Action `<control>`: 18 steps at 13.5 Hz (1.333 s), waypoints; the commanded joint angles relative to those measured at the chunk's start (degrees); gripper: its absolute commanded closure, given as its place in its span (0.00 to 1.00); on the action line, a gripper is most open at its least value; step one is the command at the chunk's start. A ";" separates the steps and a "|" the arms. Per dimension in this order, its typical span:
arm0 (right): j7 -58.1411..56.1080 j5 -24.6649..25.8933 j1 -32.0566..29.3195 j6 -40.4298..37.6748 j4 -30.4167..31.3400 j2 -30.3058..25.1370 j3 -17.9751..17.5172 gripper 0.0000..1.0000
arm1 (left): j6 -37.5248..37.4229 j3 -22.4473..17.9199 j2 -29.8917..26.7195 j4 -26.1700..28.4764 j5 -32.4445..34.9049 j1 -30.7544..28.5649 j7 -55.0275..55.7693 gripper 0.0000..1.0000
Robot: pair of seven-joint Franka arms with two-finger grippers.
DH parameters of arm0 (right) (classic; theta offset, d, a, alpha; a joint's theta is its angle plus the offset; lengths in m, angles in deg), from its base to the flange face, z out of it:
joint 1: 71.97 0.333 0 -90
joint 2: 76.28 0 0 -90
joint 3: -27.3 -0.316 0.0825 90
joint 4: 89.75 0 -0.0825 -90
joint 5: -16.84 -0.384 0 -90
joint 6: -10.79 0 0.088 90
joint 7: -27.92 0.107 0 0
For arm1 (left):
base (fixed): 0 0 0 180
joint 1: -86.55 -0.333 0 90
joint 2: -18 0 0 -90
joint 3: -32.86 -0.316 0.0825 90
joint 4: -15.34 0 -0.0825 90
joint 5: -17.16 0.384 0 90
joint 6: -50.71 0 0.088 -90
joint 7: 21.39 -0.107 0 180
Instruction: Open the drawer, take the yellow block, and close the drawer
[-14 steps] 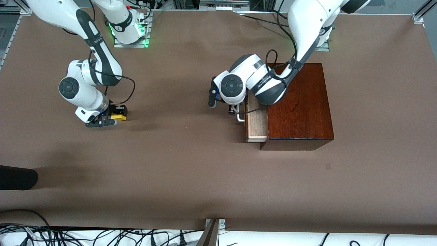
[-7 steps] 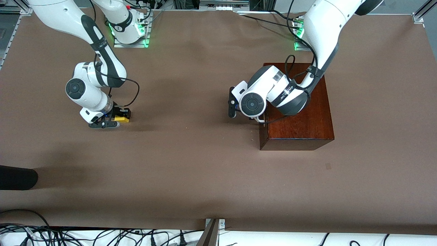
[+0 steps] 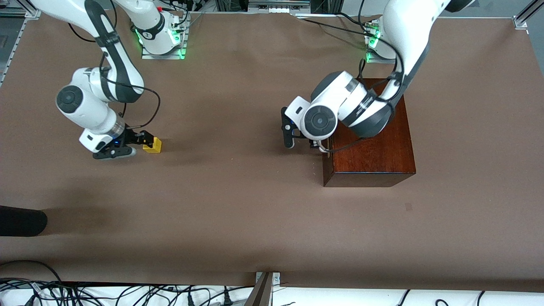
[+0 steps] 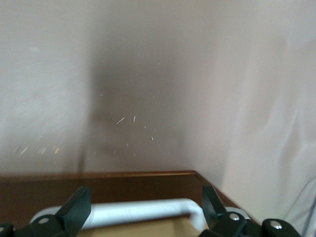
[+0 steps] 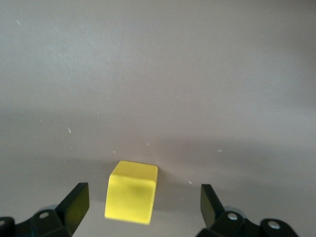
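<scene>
Now the right gripper point(image 3: 135, 144) has spread its fingers, freeing the small yellow cube point(image 3: 152, 145) onto the table; the left gripper point(image 3: 302, 142), fingers apart around the white handle point(image 4: 133, 211), has pushed the mahogany drawer point(image 3: 326, 163) shut.

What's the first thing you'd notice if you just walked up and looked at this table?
The little yellow block jumps out, sitting alone on the brown table toward the right arm's end, with the right gripper beside it, jaws open. Next is the shiny reddish wooden box toward the left arm's end, its drawer shut and the left gripper at the white handle, jaws open.
</scene>
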 commanded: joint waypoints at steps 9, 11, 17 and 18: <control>-0.81 1.36 -1.15 -50.50 -32.82 -10.27 -0.70 0.00 | -18.06 -0.97 -16.04 -6.65 2.64 -19.22 15.97 0.00; -1.08 2.68 -0.89 -55.15 -39.05 -9.13 -0.97 0.00 | -16.95 -3.32 -19.21 -5.34 2.48 -24.06 19.63 0.00; -2.23 2.86 -0.97 -56.41 -41.29 -8.77 -0.44 0.00 | 1.49 -27.24 -31.58 13.97 -7.19 -15.73 33.91 0.00; -2.22 2.95 -0.97 -56.24 -41.29 -8.78 -0.44 0.00 | 2.31 -27.25 -34.13 16.79 -6.49 -15.64 32.68 0.00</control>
